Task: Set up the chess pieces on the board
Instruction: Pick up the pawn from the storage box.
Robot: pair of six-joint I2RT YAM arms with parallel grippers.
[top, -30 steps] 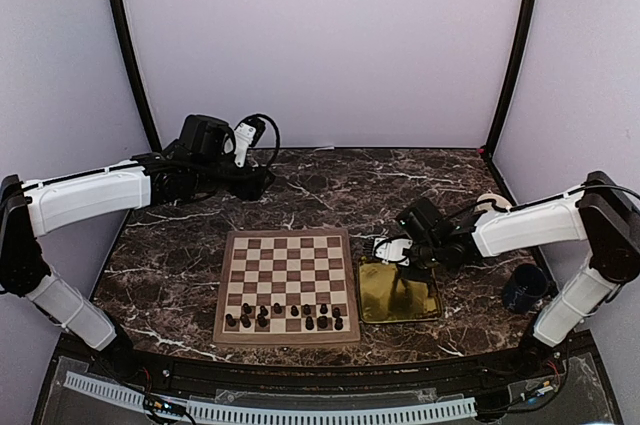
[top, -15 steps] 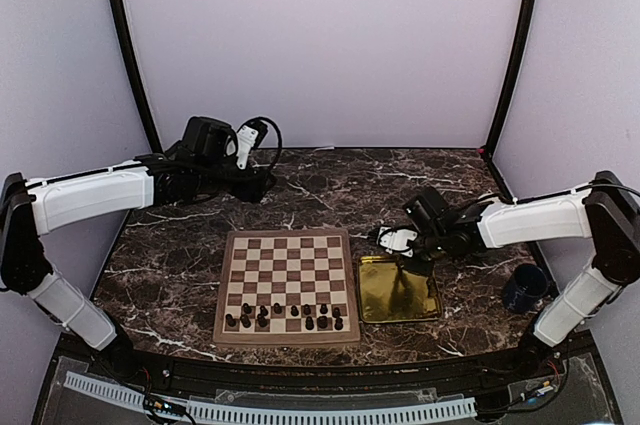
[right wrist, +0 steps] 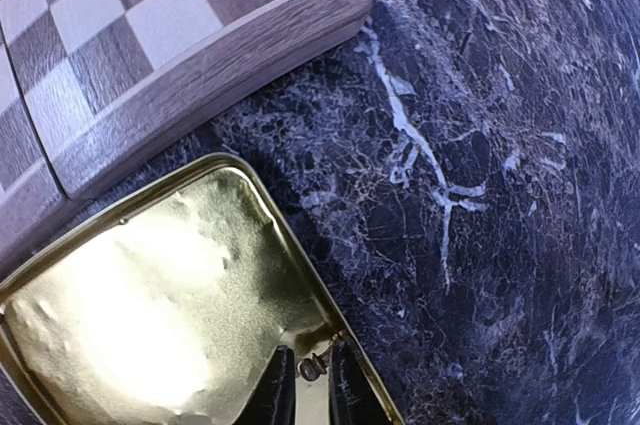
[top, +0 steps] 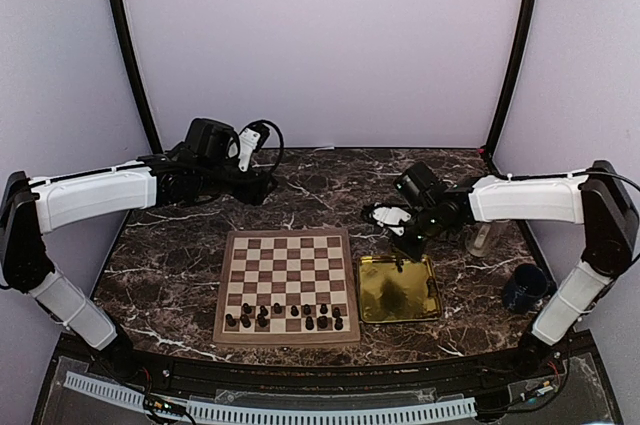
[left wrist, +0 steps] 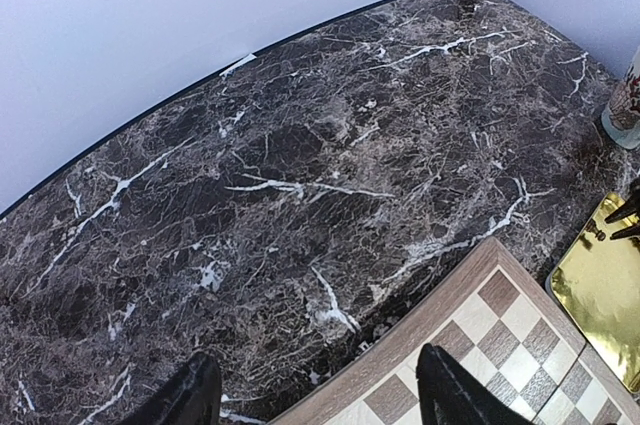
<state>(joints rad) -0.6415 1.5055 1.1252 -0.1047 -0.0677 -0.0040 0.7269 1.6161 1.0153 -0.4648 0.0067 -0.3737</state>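
Note:
The wooden board lies at the table's middle. Several dark chess pieces stand on its two nearest rows. My right gripper hangs over the far edge of the gold tray. In the right wrist view the right gripper is slightly open over a tiny dark chess piece at the tray's corner, with the board's corner beyond. My left gripper is open and empty above the bare table behind the board. In the left wrist view the left gripper has the board's corner under its right finger.
A dark blue cup stands near the right arm's base. A clear glass stands behind the right arm; it also shows in the left wrist view. The tray lies right of the board. Walls enclose the dark marble table.
My right gripper has moved from over the tray's middle toward its far edge, and the arm has swung back, uncovering the clear glass. The left arm has barely moved.

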